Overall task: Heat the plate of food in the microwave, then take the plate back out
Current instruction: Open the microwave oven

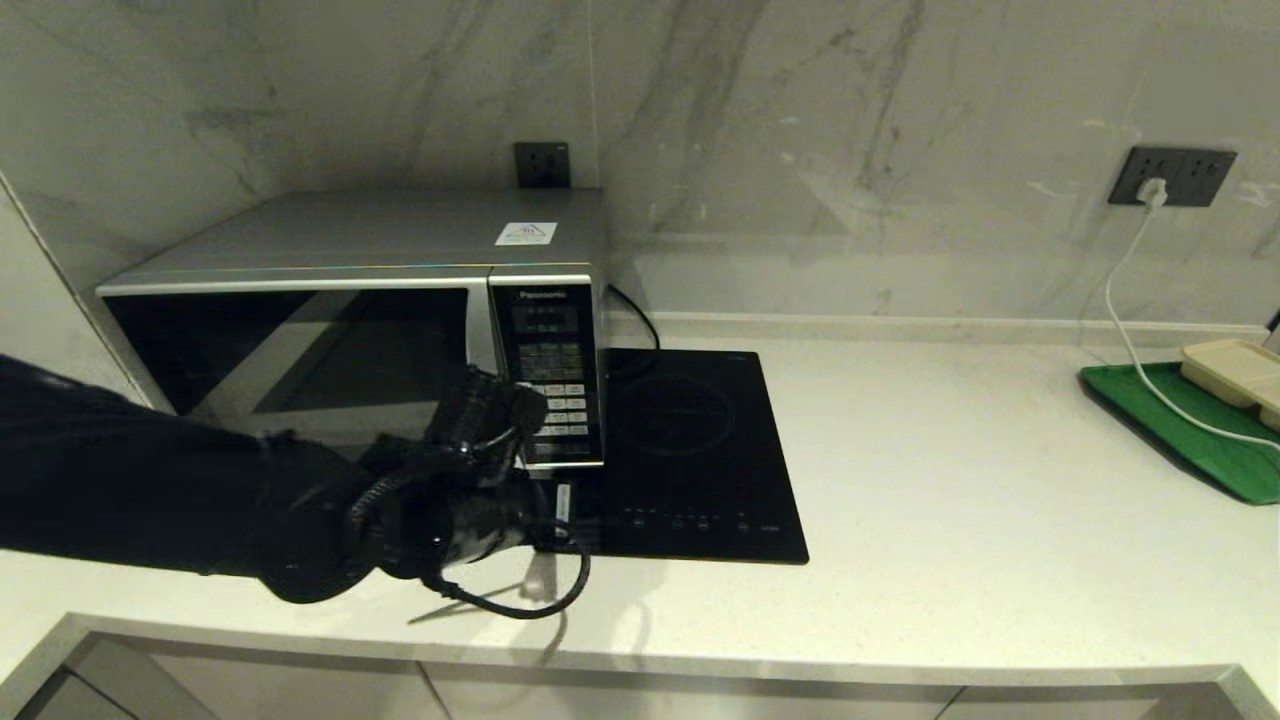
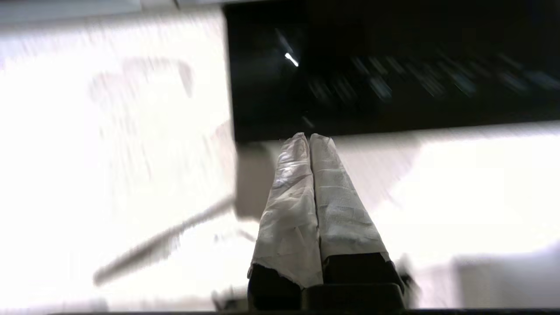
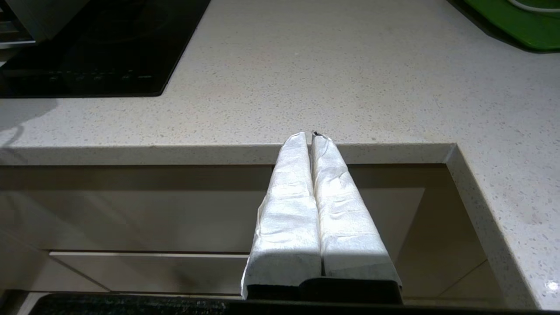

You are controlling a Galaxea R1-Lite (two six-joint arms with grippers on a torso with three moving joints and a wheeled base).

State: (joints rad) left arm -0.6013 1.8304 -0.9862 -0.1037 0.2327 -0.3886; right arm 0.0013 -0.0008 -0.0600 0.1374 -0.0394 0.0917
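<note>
The silver microwave (image 1: 380, 240) stands at the back left of the counter with its dark glass door closed. The plate of food is out of view. My left arm reaches in from the left, in front of the door. My left gripper (image 1: 562, 505) hangs just below the button panel (image 1: 550, 370), low over the counter. In the left wrist view this gripper (image 2: 309, 138) has its taped fingers pressed together with nothing between them, the tips at the cooktop's near edge. My right gripper (image 3: 309, 135) is shut and empty, parked above the counter's front edge.
A flat black induction cooktop (image 1: 700, 450) lies right of the microwave. A green tray (image 1: 1190, 430) with a beige container (image 1: 1235, 368) sits at the far right, and a white cable (image 1: 1130, 330) runs to it from a wall socket. Pale counter (image 1: 950, 500) lies between.
</note>
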